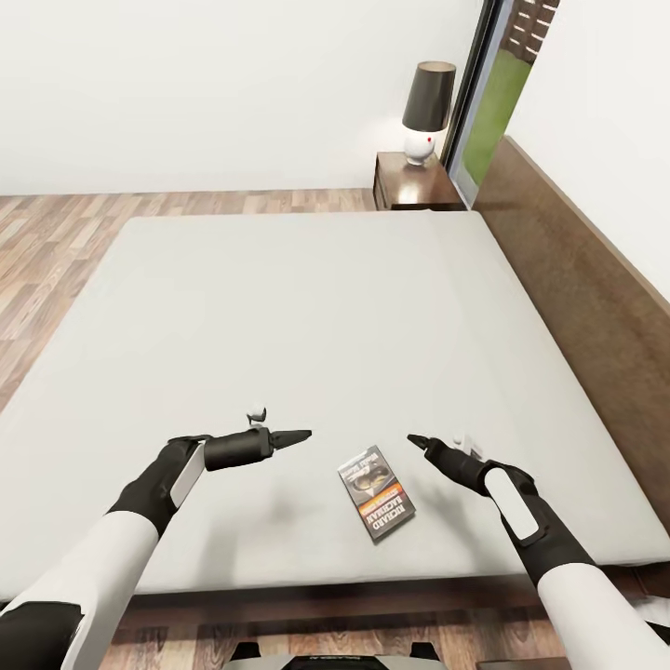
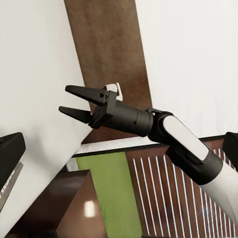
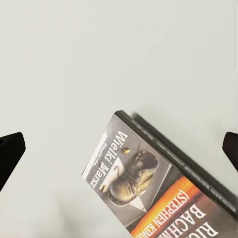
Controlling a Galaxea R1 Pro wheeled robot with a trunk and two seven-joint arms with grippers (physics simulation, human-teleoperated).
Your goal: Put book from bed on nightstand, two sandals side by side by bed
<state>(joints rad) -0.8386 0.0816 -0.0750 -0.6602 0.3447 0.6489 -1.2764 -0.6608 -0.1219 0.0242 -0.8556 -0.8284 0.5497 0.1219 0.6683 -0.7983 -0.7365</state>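
Book (image 1: 376, 493) lies flat on bed (image 1: 307, 316) near its front edge, between both arms, long axis running diagonally. Right gripper (image 1: 416, 440) nearer, fingers spread apart; left gripper (image 1: 300, 435) farther, fingers also spread apart.

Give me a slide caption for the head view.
Both grippers, left and right, hover above the bed, flanking the book.

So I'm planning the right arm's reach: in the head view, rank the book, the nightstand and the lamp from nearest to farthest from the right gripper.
Measured from the right gripper:
1. The book, lying flat on the mattress just beside the gripper, toward the left arm.
2. The nightstand, far across the bed by the headboard.
3. The lamp, standing on the nightstand toward its back; only marginally farther.
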